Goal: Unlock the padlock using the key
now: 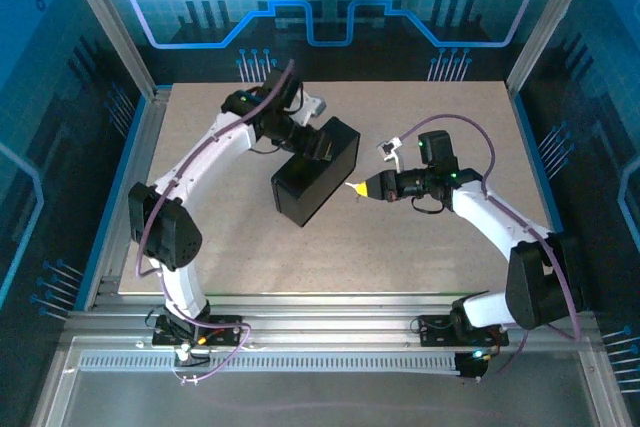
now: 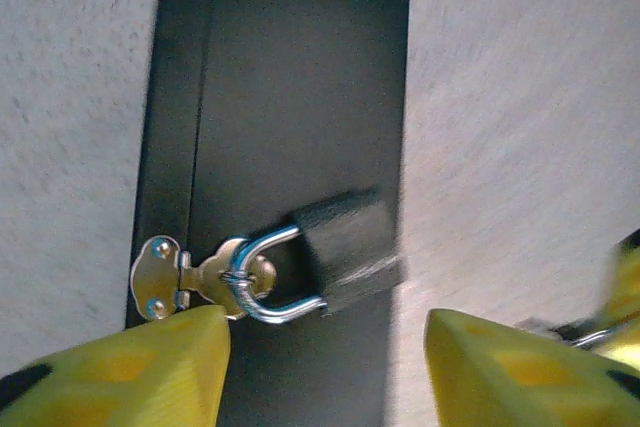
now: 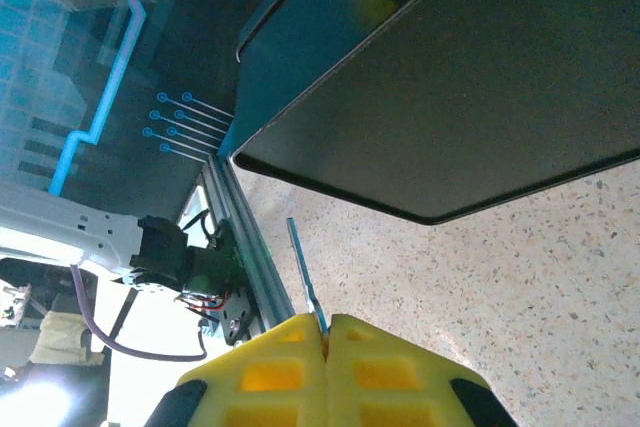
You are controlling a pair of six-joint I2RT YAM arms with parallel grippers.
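Note:
A black box [image 1: 315, 172] lies mid-table. The padlock [image 2: 345, 247] hangs on its side; its body looks dark and blurred in the left wrist view, and its silver shackle [image 2: 265, 287] passes through a brass hasp [image 2: 165, 272]. My left gripper [image 2: 322, 325] is open, its yellow fingers [image 2: 150, 367] spread either side just short of the lock, touching nothing. It sits over the middle of the box. My right gripper [image 3: 327, 325] is shut on the key [image 3: 303, 267], a thin grey blade sticking out of the fingertips toward the box [image 3: 470, 77]. The right gripper [image 1: 355, 188] hovers close by the box's right side.
A small white piece [image 1: 390, 150] is mounted on the right arm's wrist. An aluminium frame rail [image 3: 250, 247] runs along the table edge, with the left arm's base [image 3: 160, 257] beyond it. Open tabletop [image 1: 420, 257] lies in front of the box.

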